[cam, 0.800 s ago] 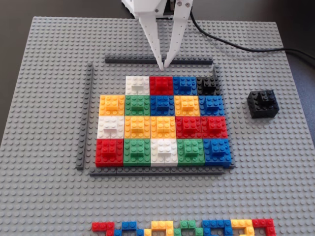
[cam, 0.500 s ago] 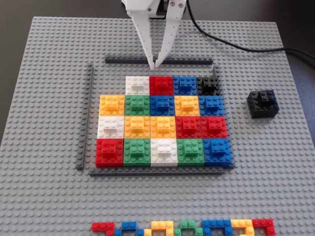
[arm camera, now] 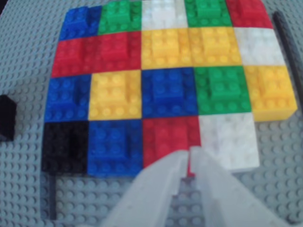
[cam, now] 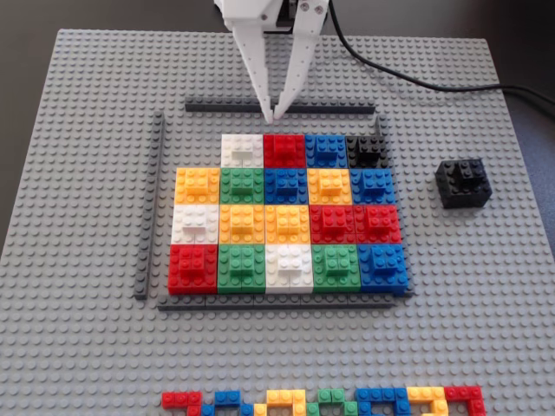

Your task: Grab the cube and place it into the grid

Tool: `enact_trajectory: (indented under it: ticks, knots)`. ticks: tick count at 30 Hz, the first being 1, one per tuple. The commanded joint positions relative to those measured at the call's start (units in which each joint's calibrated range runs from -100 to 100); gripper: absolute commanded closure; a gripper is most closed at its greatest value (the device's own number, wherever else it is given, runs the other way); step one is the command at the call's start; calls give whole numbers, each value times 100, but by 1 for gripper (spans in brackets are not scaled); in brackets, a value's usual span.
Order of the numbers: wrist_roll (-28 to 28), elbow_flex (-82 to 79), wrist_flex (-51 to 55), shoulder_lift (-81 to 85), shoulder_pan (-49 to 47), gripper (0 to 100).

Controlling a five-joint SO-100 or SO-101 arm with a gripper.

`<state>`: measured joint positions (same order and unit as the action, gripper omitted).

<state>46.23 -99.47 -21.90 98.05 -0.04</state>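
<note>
Your gripper (cam: 271, 114) narrow, white fingertips nearly touching, holding nothing, hovering over dark strip (cam: 279, 108) at far edge of grid (cam: 286, 217) in fixed view. Wrist view: gripper (arm camera: 188, 158) tips over red block (arm camera: 165, 137). Your cube (cam: 463, 182) sits alone on grey baseplate (cam: 87, 173), right of grid, well apart from gripper. Grid's top-left corner slot empty.

The black cube (cam: 463, 182) sits upright, well right of the grid (cam: 286, 212), whose top-left cell is empty in the fixed view.
</note>
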Motion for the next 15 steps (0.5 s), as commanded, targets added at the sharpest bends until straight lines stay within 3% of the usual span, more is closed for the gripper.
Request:
enact_trajectory:
  ticks: [1, 15]
  knots:
    - [29, -44, -154, 195, -22, 100]
    - [-78, 1678, 417, -484, -118, 100]
